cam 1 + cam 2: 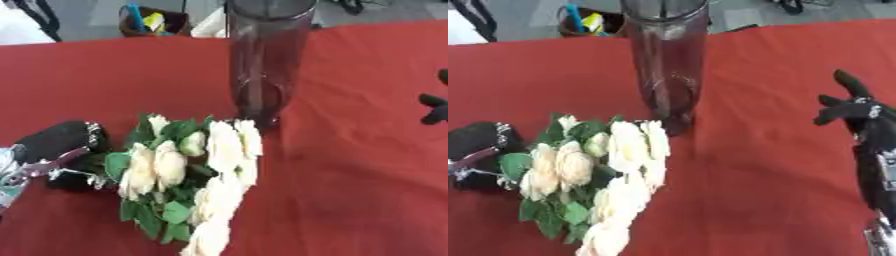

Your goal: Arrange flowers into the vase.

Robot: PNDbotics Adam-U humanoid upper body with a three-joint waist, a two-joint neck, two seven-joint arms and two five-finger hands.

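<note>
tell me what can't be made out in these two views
- Tall clear glass vase: its rim is cut off by the top edge in both views, so the opening is only partly seen.
- Cream rose bunch with green leaves: the stems are hidden under the blooms and behind the left hand.
- Left hand: its fingers are blurred and merge with the leaves, so its hold is unclear.
- Right hand: nearly cut off by the left eye view's right edge.

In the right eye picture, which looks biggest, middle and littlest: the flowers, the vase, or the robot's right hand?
1. The flowers look biggest, spread over the red tablecloth.
2. The vase comes next, though its top runs out of view.
3. The right hand looks littlest.
</note>
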